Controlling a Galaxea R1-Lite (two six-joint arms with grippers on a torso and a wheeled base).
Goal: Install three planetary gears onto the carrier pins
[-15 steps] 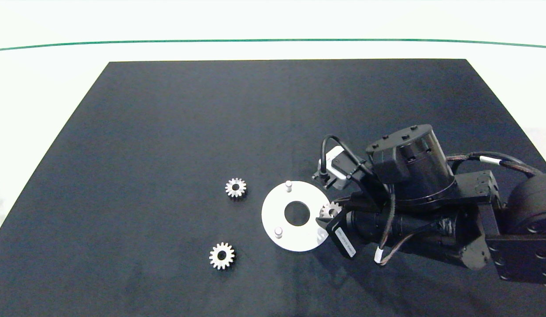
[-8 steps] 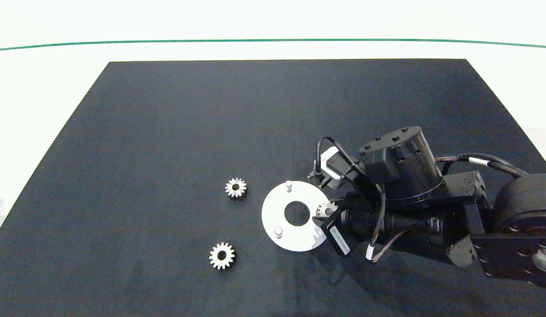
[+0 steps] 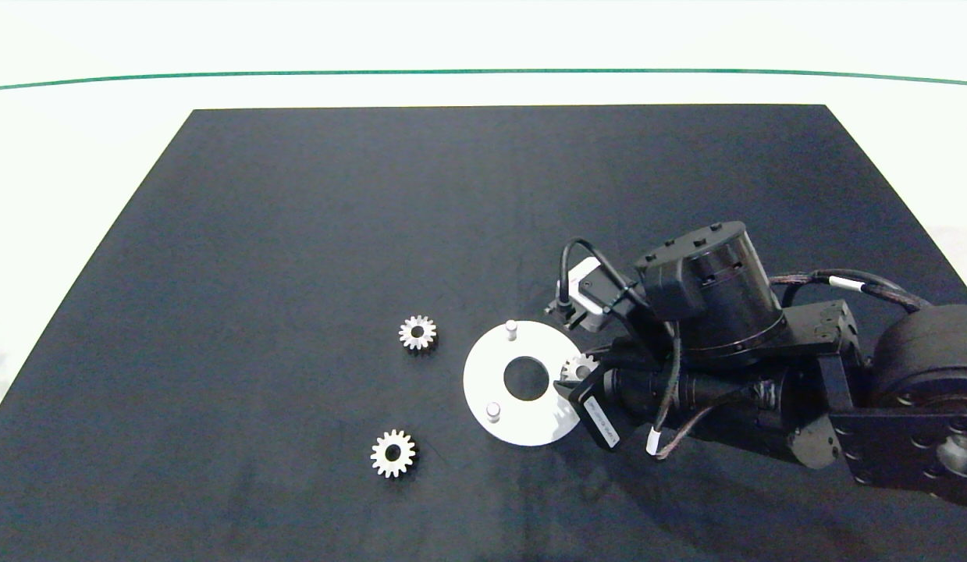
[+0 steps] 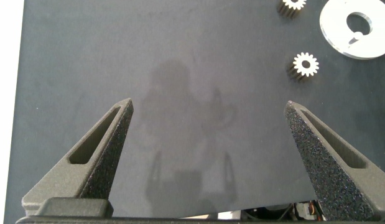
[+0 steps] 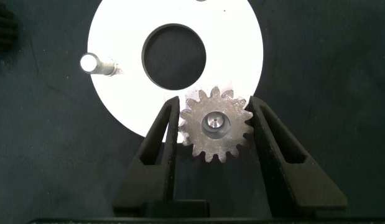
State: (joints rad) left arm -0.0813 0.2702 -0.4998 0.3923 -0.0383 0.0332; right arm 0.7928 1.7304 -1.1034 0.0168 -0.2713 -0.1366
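The white carrier disc (image 3: 481,375) lies on the black mat, and two of its carrier pins (image 3: 511,328) (image 3: 493,410) stand bare. My right gripper (image 3: 577,380) is at the disc's right edge, shut on one planetary gear (image 3: 581,365). The right wrist view shows that gear (image 5: 215,140) flat between both fingers (image 5: 162,134), with a pin tip (image 5: 214,122) showing in its centre hole. Two other gears (image 3: 417,333) (image 3: 392,453) lie loose to the left of the disc. My left gripper (image 4: 208,104) hangs open over bare mat, out of the head view.
The black mat (image 3: 296,234) covers most of the white table, with open room on its left and far sides. The right arm's body (image 3: 709,312) and cables hang over the mat right of the disc. In the left wrist view the disc (image 4: 341,46) and a loose gear (image 4: 305,64) lie far off.
The right arm has shifted a little to the left, carrying the gear further in over the disc's right side. The loose gears and the disc have not moved.
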